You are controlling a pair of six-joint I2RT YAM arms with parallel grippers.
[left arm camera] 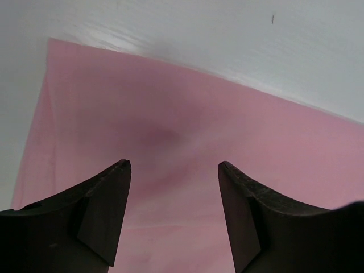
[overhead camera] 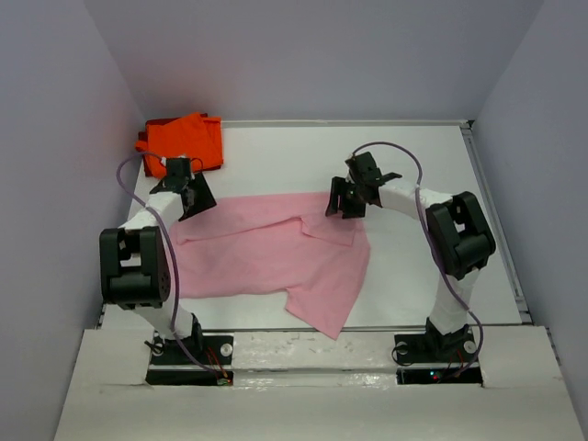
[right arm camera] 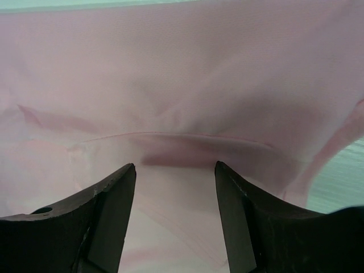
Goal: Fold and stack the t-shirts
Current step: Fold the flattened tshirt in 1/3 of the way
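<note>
Both the left fingers [left arm camera: 105,210] and the right fingers [right arm camera: 108,210] stand open and empty above the far edge of the pink t-shirt [overhead camera: 266,257], which lies spread and wrinkled on the surface [overhead camera: 413,165]; the orange t-shirt [overhead camera: 184,140] sits in the far left corner. Pinching only one layer, I think, could drag the next fold crooked

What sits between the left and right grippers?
Only the pink t-shirt; its far edge runs from the left gripper to the right gripper, seen in the top external view.
</note>
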